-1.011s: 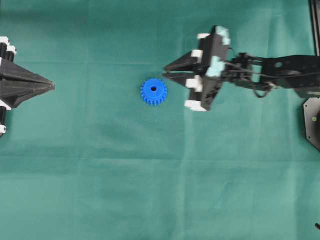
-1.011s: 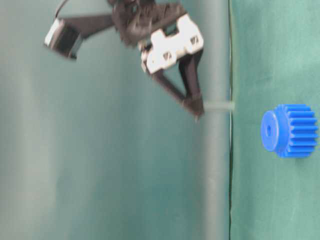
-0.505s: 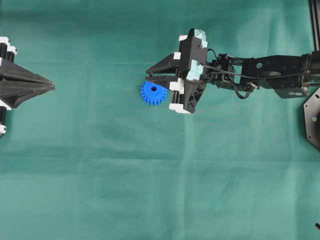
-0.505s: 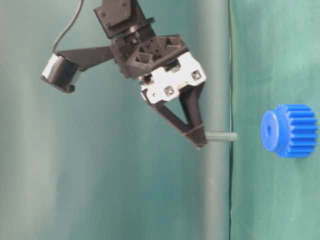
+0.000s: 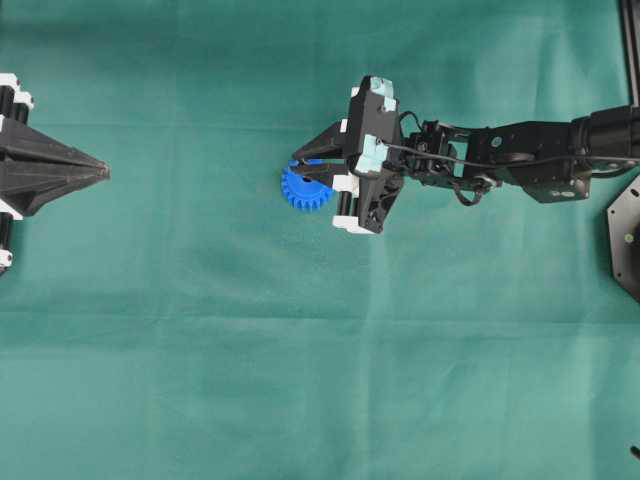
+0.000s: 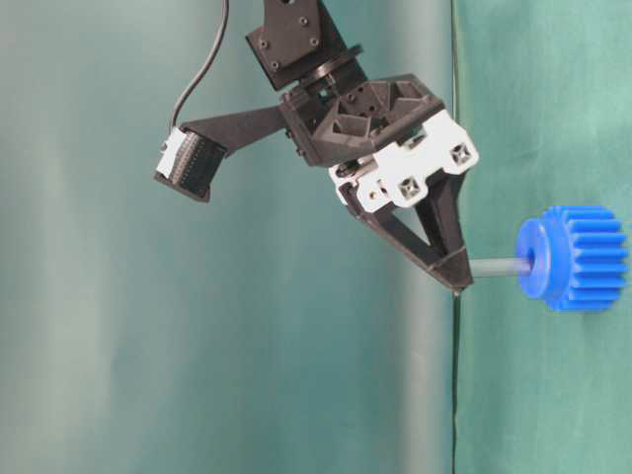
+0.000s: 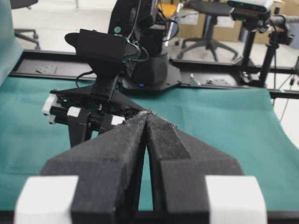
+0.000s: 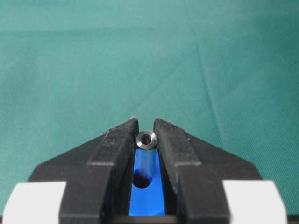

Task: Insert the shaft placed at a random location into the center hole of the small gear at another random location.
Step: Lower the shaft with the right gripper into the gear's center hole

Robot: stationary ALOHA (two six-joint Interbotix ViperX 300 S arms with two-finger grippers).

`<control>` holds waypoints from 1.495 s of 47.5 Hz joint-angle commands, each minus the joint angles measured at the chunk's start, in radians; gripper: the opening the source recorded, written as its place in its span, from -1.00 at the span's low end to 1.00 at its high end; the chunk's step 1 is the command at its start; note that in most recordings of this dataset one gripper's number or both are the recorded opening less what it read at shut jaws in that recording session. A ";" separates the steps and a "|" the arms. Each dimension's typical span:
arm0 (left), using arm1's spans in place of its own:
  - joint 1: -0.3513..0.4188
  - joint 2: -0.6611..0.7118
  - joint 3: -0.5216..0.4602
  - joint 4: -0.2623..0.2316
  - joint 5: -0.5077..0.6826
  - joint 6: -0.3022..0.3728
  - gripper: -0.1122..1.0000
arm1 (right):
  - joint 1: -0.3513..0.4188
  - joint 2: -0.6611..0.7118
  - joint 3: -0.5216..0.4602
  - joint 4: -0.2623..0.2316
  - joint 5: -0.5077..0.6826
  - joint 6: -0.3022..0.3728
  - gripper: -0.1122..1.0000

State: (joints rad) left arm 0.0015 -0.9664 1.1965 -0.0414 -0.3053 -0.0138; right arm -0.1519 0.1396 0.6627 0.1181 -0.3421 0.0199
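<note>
The small gear (image 5: 300,190) is bright blue and lies flat on the green cloth, half covered from above by my right gripper (image 5: 298,168). That gripper is shut on the shaft (image 6: 497,266), a thin grey pin. The pin's far end meets the gear's (image 6: 583,259) raised hub at the center hole; how deep it sits I cannot tell. In the right wrist view the shaft's shiny round end (image 8: 146,139) shows between the fingertips, with the gear (image 8: 148,198) and its dark center hole (image 8: 141,179) below. My left gripper (image 5: 103,172) rests shut and holds nothing at the far left, well away.
Green cloth (image 5: 300,380) covers the whole table. A black base plate (image 5: 625,245) sits at the right edge. The right arm (image 5: 520,155) stretches in from the right. The left wrist view shows that arm's base (image 7: 140,56) and a black rail behind the cloth.
My right gripper has carried the shaft left and down towards the gear, and the pin's end now touches the hub. The left gripper has not moved.
</note>
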 commanded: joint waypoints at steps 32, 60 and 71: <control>0.002 0.002 -0.011 -0.002 -0.009 0.002 -0.81 | 0.015 -0.106 0.012 -0.005 -0.002 -0.006 -0.53; 0.000 0.002 -0.011 -0.002 -0.009 0.002 -0.81 | 0.017 -0.006 0.008 0.006 -0.034 -0.002 -0.53; 0.002 0.003 -0.011 -0.003 -0.009 0.002 -0.81 | 0.017 -0.005 0.006 0.006 -0.037 -0.002 -0.53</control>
State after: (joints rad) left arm 0.0015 -0.9679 1.1965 -0.0414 -0.3053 -0.0138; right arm -0.1381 0.1503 0.6857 0.1227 -0.3666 0.0153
